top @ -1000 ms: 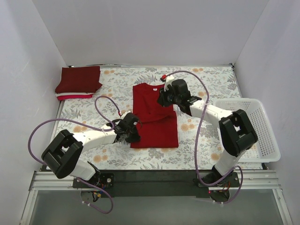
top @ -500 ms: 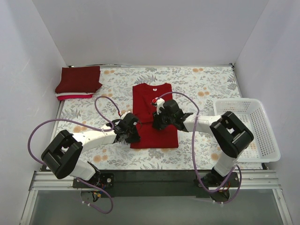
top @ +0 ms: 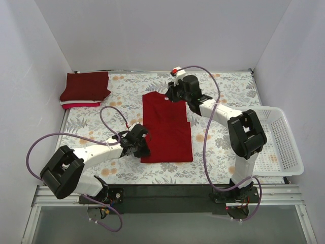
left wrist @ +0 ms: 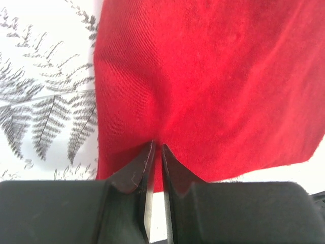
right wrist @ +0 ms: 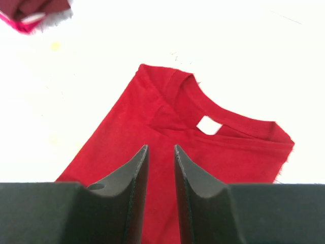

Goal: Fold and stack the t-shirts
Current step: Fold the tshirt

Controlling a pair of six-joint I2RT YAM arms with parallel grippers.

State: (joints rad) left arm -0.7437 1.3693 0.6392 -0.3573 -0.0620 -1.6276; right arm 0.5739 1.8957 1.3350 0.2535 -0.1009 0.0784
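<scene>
A bright red t-shirt (top: pixel 167 129) lies folded into a long strip in the middle of the table, collar at the far end. My left gripper (top: pixel 142 146) is at its near left edge, shut on a pinch of the red cloth (left wrist: pixel 203 76); the pinch shows at the left gripper's tips (left wrist: pixel 157 145). My right gripper (top: pixel 174 94) hovers over the collar end with its jaws a narrow gap apart and nothing between them; in its own view the right gripper (right wrist: pixel 160 147) looks down on the shirt (right wrist: pixel 122 137) and its white neck label (right wrist: pixel 208 125).
A folded dark maroon shirt (top: pixel 85 86) tops a stack at the back left, with white and pinkish-red layers (top: pixel 77 105) under it; the stack (right wrist: pixel 30 10) also shows in the right wrist view. A white lattice basket (top: pixel 277 145) stands at the right edge. White walls enclose the floral tablecloth (top: pixel 228 91).
My right gripper swung from the collar area down over the shirt's middle and back up to the collar end. My left gripper kept its hold at the near left edge.
</scene>
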